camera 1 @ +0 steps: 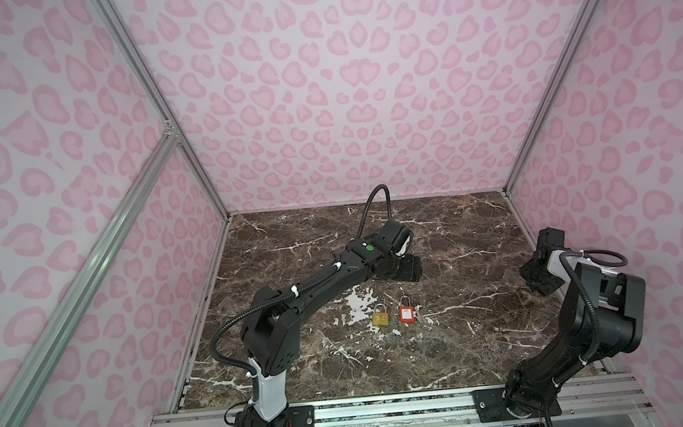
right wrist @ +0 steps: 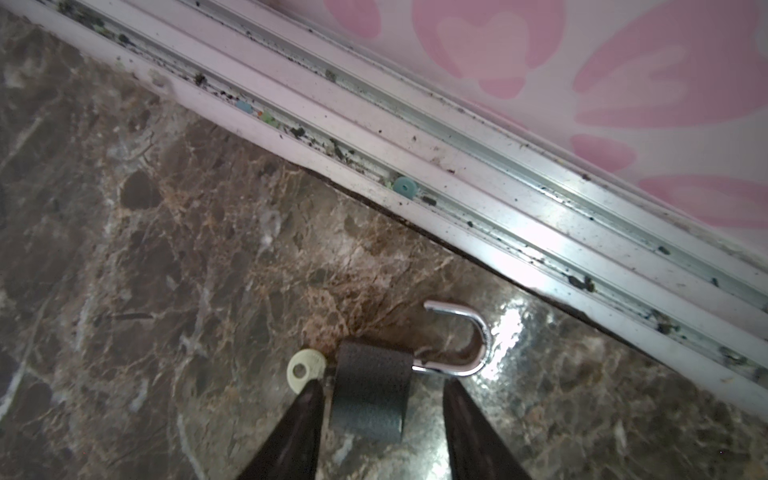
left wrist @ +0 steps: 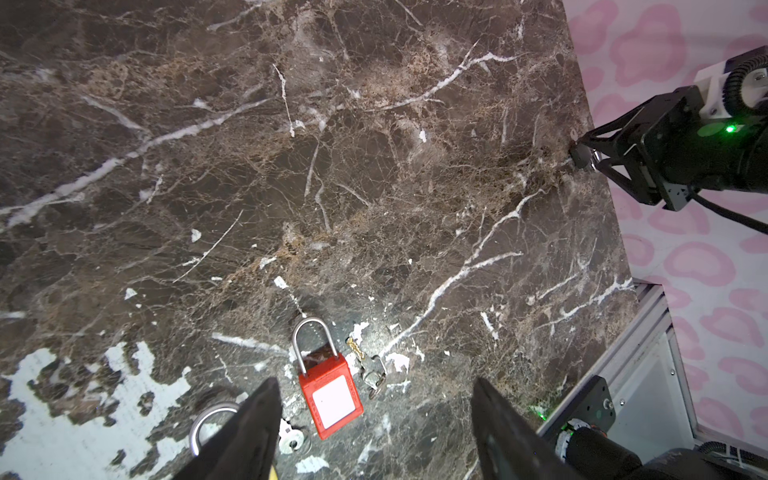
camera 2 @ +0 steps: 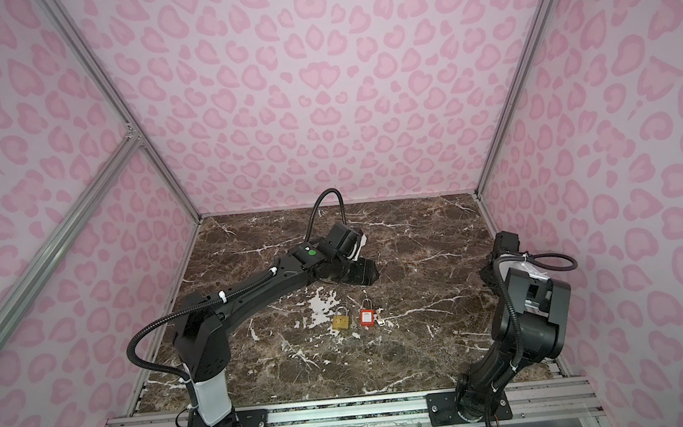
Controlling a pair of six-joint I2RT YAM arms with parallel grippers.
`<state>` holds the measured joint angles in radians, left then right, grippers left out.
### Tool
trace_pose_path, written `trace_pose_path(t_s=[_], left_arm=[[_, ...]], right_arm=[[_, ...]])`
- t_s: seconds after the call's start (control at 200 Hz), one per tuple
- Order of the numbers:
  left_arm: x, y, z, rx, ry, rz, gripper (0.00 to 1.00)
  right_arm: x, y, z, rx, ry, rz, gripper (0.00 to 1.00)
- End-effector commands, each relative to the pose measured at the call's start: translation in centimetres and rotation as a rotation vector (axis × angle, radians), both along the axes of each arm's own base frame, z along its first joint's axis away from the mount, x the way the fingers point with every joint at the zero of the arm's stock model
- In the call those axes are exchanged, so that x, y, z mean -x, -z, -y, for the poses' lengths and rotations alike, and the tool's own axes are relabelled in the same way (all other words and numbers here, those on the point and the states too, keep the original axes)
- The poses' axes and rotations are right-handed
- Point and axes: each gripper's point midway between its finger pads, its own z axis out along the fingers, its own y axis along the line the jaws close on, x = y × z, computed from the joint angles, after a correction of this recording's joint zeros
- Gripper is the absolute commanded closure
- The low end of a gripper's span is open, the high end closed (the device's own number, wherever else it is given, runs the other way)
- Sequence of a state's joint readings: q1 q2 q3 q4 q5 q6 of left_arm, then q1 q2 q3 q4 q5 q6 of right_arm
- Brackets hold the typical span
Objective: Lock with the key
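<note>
Where the marble tabletop (right wrist: pixel 166 270) meets the aluminium rail (right wrist: pixel 457 195), we see the grey padlock (right wrist: pixel 368 399), shackle (right wrist: pixel 473 328) swung open, key (right wrist: pixel 305 368) at its base, between the fingers of the right gripper (right wrist: pixel 382 383); whether they pinch it we cannot tell. Our left gripper (left wrist: pixel 376 380) hangs spread near the red padlock (left wrist: pixel 332 399).

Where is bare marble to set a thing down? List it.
Free: near strip between brass lock and front rail; far marble behind left gripper up to back wall; stretch between red lock and right gripper. Crowded: the middle, where brass lock, red lock and keys lie close; right edge, grey lock.
</note>
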<state>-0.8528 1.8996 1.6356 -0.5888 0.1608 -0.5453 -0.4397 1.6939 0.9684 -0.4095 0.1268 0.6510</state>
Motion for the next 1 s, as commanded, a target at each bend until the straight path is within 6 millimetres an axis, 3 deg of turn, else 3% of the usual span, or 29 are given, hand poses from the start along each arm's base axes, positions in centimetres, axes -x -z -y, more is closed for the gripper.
trace_pose_path(t_s=[0.0, 0.18, 0.535, 0.995], left_arm=[[0.1, -0.1, 0.1, -0.001, 0.010, 0.000, 0.26], [0.2, 0.2, 0.0, -0.007, 0.009, -0.004, 0.26], [0.2, 0.0, 0.0, -0.010, 0.008, 0.002, 0.27], [0.2, 0.0, -0.3, -0.013, 0.004, 0.009, 0.26]], right_arm=[[0.0, 0.4, 0.0, -0.005, -0.001, -0.001, 0.44], [-0.2, 0.8, -0.1, -0.016, -0.006, -0.009, 0.44], [-0.3, 1.5, -0.9, -0.057, -0.018, 0.001, 0.63], [-1.6, 1.7, -4.4, -0.131, -0.130, 0.030, 0.64]])
